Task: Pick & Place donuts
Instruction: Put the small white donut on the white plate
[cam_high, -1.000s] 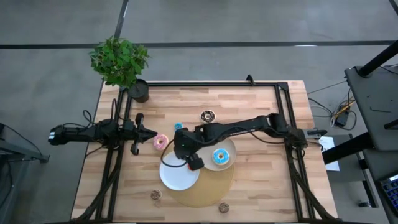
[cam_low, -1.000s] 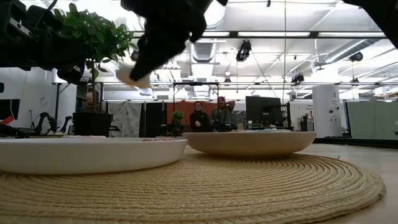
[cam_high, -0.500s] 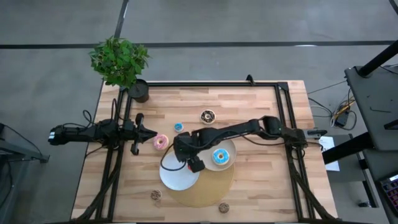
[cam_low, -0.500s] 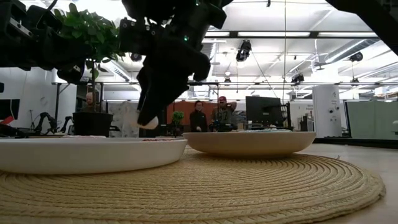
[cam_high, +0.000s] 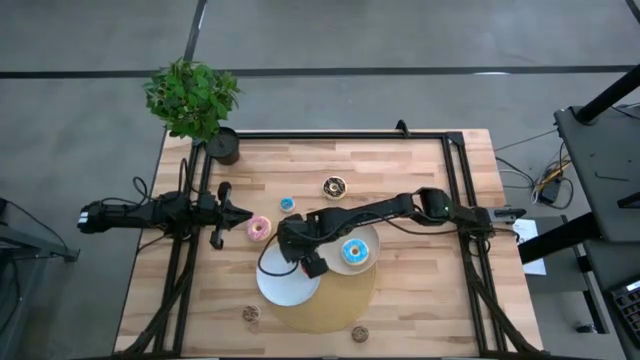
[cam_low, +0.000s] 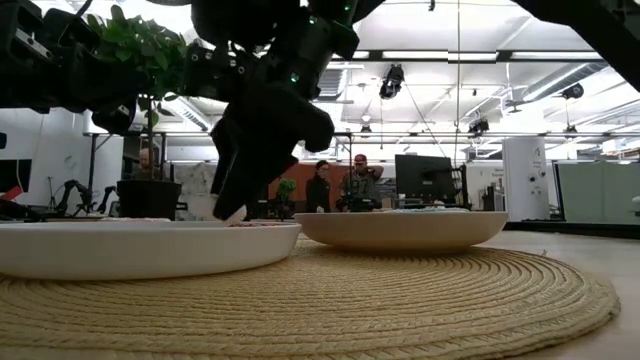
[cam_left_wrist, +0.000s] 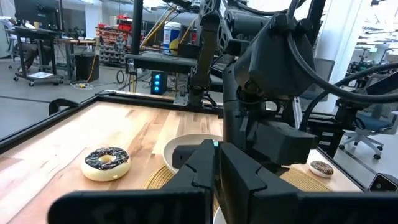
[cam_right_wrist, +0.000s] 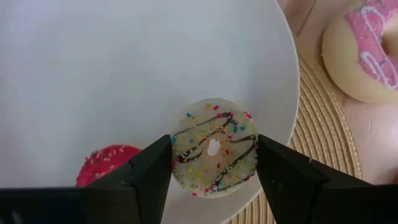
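Right gripper (cam_right_wrist: 214, 165) lowers a cream sprinkled mini donut (cam_right_wrist: 215, 147) onto the white plate (cam_right_wrist: 124, 68).
Fingers pinch the donut; release only once seated beside the red mini donut (cam_right_wrist: 102, 163). Left gripper (cam_high: 245, 213) waits, fingers pressed together.

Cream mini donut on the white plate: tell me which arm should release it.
Right. The right gripper holds the cream mini donut between its fingers, low over the white plate. The left gripper waits shut beside the pink donut, off the plate.

Grey floor (cam_high: 400, 40) surrounds the table; ceiling lights (cam_low: 440, 55) glow overhead (open workshop).
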